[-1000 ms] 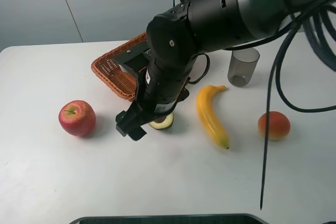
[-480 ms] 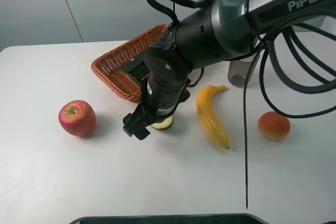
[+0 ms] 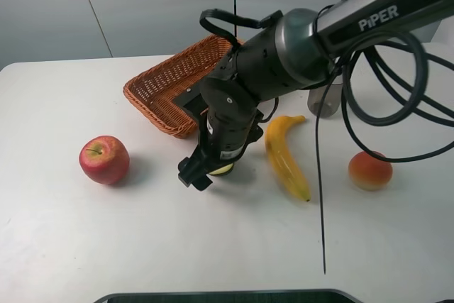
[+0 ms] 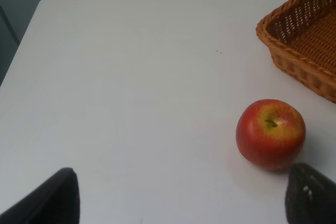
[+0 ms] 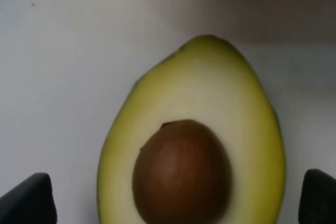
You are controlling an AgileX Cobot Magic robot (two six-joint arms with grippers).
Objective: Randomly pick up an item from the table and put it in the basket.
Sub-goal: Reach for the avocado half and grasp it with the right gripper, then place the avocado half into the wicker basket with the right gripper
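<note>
The halved avocado (image 5: pixel 194 145) lies cut face up on the white table (image 3: pixel 106 246), brown pit showing, just in front of the wicker basket (image 3: pixel 167 79). In the exterior view only a sliver of the avocado (image 3: pixel 223 169) shows under the right arm. My right gripper (image 5: pixel 173 198) is open, low over the avocado, with one dark fingertip (image 5: pixel 26 198) on each side and not touching it. My left gripper (image 4: pixel 181 203) is open and empty, above the table near the red apple (image 4: pixel 270 134). It is out of the exterior view.
A red apple (image 3: pixel 104 160) sits left of the avocado. A yellow banana (image 3: pixel 285 157) lies to its right, then an orange-red peach-like fruit (image 3: pixel 369 170). A grey cup (image 3: pixel 323 101) stands behind the banana, partly hidden by cables. The basket corner (image 4: pixel 307 40) shows in the left wrist view.
My right arm has come down and drawn slightly right, bringing the open gripper lower around the avocado. The fruits and basket have not moved.
</note>
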